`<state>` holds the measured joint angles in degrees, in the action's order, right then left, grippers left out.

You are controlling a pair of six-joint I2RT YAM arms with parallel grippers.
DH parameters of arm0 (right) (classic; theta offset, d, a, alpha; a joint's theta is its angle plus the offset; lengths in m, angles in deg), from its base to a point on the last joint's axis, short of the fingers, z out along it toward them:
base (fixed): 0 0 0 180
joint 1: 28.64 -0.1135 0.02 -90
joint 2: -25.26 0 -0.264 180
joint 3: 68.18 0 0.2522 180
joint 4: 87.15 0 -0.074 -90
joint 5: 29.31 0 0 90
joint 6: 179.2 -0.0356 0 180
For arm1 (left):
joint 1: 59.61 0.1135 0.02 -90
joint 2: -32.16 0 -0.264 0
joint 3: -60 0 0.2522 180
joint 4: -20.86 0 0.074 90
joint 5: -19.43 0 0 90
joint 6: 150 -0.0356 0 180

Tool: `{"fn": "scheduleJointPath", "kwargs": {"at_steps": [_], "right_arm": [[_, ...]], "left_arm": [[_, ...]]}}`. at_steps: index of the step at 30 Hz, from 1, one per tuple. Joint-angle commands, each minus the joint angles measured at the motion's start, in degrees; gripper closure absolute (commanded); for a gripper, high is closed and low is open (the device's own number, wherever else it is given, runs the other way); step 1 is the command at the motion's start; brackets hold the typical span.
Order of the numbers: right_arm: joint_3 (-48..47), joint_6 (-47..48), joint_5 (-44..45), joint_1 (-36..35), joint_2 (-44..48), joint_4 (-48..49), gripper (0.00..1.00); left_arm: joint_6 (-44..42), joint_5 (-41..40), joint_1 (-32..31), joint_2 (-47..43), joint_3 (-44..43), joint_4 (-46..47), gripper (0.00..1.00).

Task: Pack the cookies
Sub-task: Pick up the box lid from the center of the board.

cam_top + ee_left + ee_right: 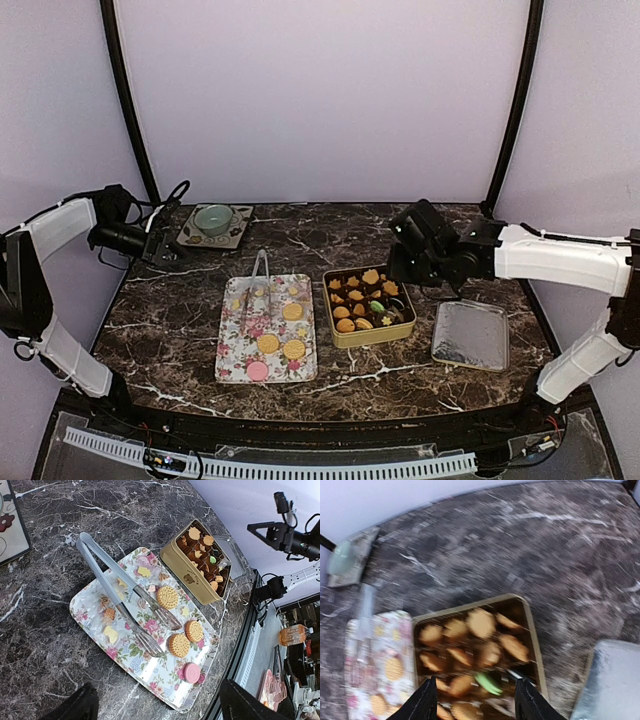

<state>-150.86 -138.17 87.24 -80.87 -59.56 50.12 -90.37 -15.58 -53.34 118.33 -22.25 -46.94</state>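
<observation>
Small round golden cookies (293,311) lie on the flowered rectangular tray (235,355) left of the gold square tin (375,337), more inside it; right fingers (426,700) hover spread, empty, above it; left fingers (75,705) gape, far left.

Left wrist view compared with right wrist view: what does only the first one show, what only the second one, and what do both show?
Only the left wrist view shows the pink cookie and the right arm from outside. Only the right wrist view shows the right gripper up close, open, pointing toward the gold tin. Both show the tin with its green cookie, and the flowered tray with round yellow cookies.
</observation>
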Motion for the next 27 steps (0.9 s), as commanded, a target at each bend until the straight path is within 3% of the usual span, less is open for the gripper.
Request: {"fn": "scheduleJointPath", "kwargs": {"at_steps": [1,8,20,27], "right_arm": [[14.14,-8.32,6.10,1.01,4.13,-10.10,0.50],[22.76,-12.01,3.37,1.51,5.60,-7.88,0.56],[23.16,-8.18,0.89,4.89,-8.33,-1.39,0.63],[24.11,-7.78,-0.63,5.87,-8.86,0.23,0.77]], "left_arm": [[-1.62,0.65,0.24,-0.65,-1.75,-2.36,0.13],[-1.50,0.99,0.23,-1.17,-1.69,-2.09,0.13],[-2.56,1.89,0.19,-1.67,-1.47,-3.17,0.16],[-3.09,1.90,0.24,-1.21,-2.18,-3.85,0.16]]}}
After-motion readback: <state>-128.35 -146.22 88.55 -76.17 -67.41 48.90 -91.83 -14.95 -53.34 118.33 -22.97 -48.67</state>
